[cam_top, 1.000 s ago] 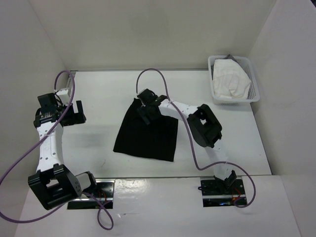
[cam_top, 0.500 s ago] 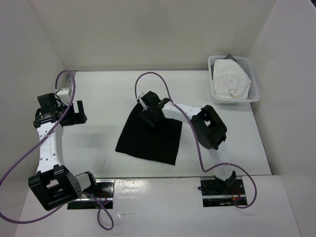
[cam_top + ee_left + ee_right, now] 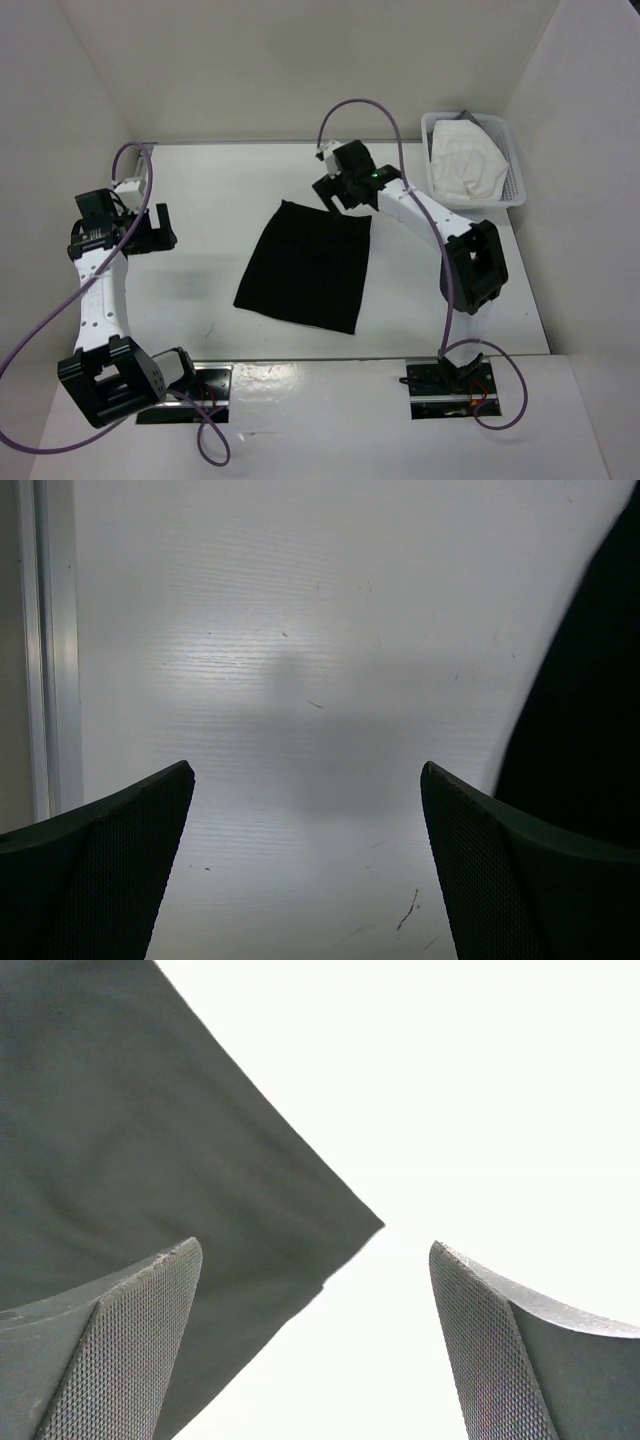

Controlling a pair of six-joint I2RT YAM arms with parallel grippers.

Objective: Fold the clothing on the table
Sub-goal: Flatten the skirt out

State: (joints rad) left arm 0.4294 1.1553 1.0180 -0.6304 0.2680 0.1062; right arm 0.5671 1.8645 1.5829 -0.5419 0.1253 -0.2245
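The plain black soft fabric garment (image 3: pixel 305 265), likely limp and light, wants pinching at a corner; left end effector (image 3: pixel 150 228) and right end effector (image 3: pixel 335 195) both hang released.

Left arm (image 3: pixel 98 290) and right arm (image 3: pixel 425 208) show white links, black joint housings, one purple cable (image 3: pixel 352 101) apiece (loosely looped), and dark mesh-textured fingers (image 3: pixel 130 1350).

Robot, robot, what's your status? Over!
Left gripper open, empty. Right gripper open, by far edge of black clothing. Clothing flat on table. Basket clear of it.
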